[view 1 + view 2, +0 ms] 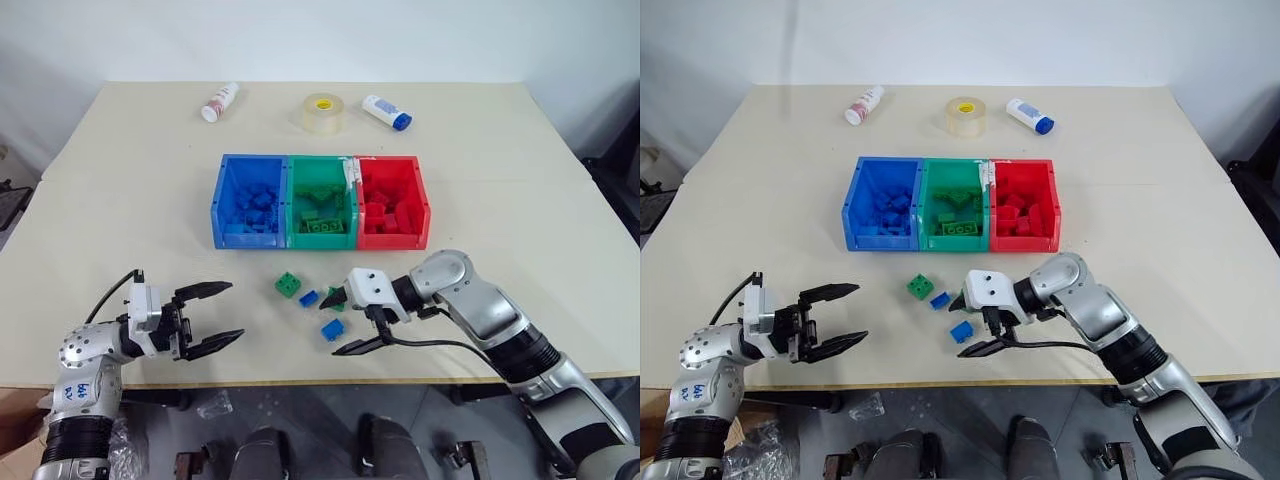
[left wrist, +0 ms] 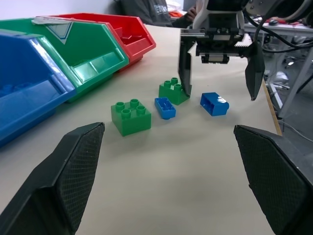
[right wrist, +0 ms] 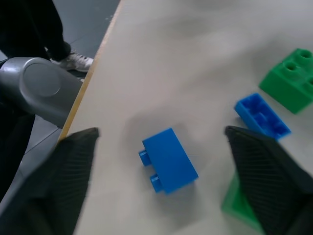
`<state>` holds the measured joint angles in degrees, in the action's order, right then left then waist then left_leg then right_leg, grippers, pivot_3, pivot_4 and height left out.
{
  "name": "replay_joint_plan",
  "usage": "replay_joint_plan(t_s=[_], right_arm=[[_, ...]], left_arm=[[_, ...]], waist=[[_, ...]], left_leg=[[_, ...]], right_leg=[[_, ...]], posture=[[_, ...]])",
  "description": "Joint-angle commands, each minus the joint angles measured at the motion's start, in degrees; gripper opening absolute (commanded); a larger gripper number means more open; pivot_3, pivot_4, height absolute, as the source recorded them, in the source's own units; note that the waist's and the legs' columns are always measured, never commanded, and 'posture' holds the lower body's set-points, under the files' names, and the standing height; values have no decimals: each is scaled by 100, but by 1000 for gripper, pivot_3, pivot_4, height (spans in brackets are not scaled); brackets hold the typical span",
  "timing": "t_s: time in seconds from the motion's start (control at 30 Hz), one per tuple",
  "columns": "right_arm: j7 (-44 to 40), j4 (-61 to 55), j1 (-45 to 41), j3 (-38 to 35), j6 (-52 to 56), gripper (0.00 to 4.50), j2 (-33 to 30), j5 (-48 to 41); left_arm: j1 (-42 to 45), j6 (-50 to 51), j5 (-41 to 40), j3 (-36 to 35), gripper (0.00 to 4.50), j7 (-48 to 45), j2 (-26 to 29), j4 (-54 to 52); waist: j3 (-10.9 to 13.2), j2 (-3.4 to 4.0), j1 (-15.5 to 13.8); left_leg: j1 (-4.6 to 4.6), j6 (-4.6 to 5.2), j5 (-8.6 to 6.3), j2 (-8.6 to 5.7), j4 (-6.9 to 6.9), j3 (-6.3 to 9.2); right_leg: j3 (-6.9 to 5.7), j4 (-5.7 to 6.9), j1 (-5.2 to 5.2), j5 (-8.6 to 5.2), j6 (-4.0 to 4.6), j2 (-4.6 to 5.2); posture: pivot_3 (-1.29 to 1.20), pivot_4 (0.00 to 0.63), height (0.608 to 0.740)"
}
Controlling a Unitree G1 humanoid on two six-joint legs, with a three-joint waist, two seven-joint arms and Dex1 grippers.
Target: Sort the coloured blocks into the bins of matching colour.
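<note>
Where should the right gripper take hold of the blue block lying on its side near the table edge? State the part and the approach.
Grip the blue block across its two flat long sides, coming from above. It lies on its side, studs pointing sideways, with free table around it, and the right gripper already straddles it, open.

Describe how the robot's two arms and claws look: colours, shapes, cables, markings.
Both arms are silver-grey metal with black ribbed forearm sections. Each wrist carries a white block from which two black, pointed, textured fingers extend, forming the left claw and right claw. Thin black cables loop at both wrists. The left arm's joint bears blue handwritten markings.
</note>
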<state>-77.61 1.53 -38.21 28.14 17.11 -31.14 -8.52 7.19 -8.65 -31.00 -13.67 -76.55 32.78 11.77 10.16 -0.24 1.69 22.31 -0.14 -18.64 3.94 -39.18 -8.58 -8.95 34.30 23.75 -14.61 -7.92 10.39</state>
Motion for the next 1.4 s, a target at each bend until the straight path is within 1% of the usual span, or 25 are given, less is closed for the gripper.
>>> replay_joint_plan(t_s=[0.03, 0.23, 0.33, 0.43, 0.6, 0.67, 0.73, 0.8, 0.87, 0.93, 0.97, 1.03, 1.07, 1.13, 1.27, 1.4], right_arm=[[-76, 80, -109, 64, -101, 2898, 81, 111], [-48, 86, -129, 39, -90, 867, 177, 178], [-56, -82, -143, -111, -9, 834, 201, 26], [67, -248, -339, -432, 268, 834, 342, -291], [827, 299, -1046, -950, 377, 834, 1050, -416], [1433, 1134, -1630, -1181, -23, 834, 1581, -265], [1835, 1792, -2043, -1321, -365, 834, 1937, -141], [2229, 2514, -2437, -1474, -856, 834, 2304, -51], [2818, 3422, -2902, -1663, -1537, 834, 2740, 71], [3592, 4337, -3340, -1827, -2019, 1544, 3059, 274], [3865, 4670, -3464, -1853, -2280, 1762, 3136, 388], [4144, 5116, -3617, -1912, -2657, 2437, 3222, 520], [4090, 5172, -3610, -1967, -2664, 2741, 3237, 472], [3489, 4833, -3332, -1932, -2574, 3410, 3138, 308], [2504, 3791, -2649, -1828, -2184, 3410, 2752, 100], [1696, 2458, -1793, -1727, -1467, 3410, 2005, -118]], left_arm=[[-103, 4, -149, -157, 4500, 85, 27, -241], [-152, -1, -171, -150, 4500, 144, 39, -280], [-140, -10, -169, -146, 4500, 150, 42, -260], [-74, -25, -151, -122, 4500, 140, 32, -195], [81, -59, -111, -49, 4500, 109, -16, -61], [190, -88, -83, -5, 4500, 94, -50, 33], [263, -112, -65, 19, 4500, 78, -70, 101], [343, -137, -48, 33, 4500, 61, -84, 176], [429, -174, -31, 53, 4500, 32, -92, 258], [510, -200, -15, 72, 4500, 23, -104, 327], [541, -210, -10, 80, 4500, 22, -109, 346], [578, -224, -4, 88, 4500, 20, -114, 371], [600, -232, -4, 87, 4500, 20, -113, 387], [626, -251, -8, 79, 4500, 4, -101, 424], [624, -259, -13, 80, 4500, -21, -85, 446], [619, -232, -21, 90, 4500, -44, -77, 450]], waist=[[0, 0, 7], [0, 0, 9], [0, 0, 8], [0, 0, 13], [0, 0, 36], [0, 0, 37], [0, 0, 65], [0, 0, 99], [0, 1, 157], [0, 0, 198], [0, 0, 208], [0, 0, 228], [0, 0, 237], [0, 0, 250], [0, -1, 277], [0, -1, 268]], left_leg=[[0, 0, 0, 0, 0, 0], [0, 0, 0, 0, 0, 0], [0, 0, 0, 0, 0, 0], [1, 0, 0, 0, 0, 0], [0, -2, 1, 1, 0, 0], [0, -3, 1, 2, 1, 0], [1, -3, 1, 0, 1, -6], [1, -4, 2, 0, 5, -6], [1, -6, 3, 0, 9, -6], [2, -6, 3, 0, 10, -8], [2, -6, 3, 0, 11, -11], [2, -7, 4, 0, 13, -9], [2, -7, 4, 0, 14, -9], [2, -7, 3, 0, 14, -9], [3, -7, 3, 0, 15, -6], [3, -7, 3, 0, 12, -5]], right_leg=[[0, 0, 1, 0, 0, 0], [0, 1, 2, 0, 0, 0], [0, 0, 2, 0, 0, 0], [0, 0, 2, 0, 0, 0], [1, 12, 6, -2, 3, -1], [-1, 13, 7, -3, 6, -2], [2, 13, 9, -3, 6, -1], [1, 15, 11, -3, 6, -2], [0, 15, 12, -4, 7, -3], [0, 15, 13, -4, 7, -3], [0, 14, 13, -4, 6, -3], [-1, 14, 13, -4, 6, -3], [0, 14, 13, -4, 6, -3], [1, 13, 13, -4, 6, -2], [1, 11, 12, -4, 6, -2], [1, 12, 12, -4, 5, -2]], posture=[[0, 150, 740], [0, 150, 740], [0, 150, 740], [0, 150, 740], [0, 150, 740], [0, 150, 740], [0, 150, 740], [0, 150, 740], [0, 150, 740], [0, 150, 740], [0, 150, 740], [0, 150, 740], [0, 150, 740], [0, 150, 740], [0, 150, 740], [0, 150, 740]])
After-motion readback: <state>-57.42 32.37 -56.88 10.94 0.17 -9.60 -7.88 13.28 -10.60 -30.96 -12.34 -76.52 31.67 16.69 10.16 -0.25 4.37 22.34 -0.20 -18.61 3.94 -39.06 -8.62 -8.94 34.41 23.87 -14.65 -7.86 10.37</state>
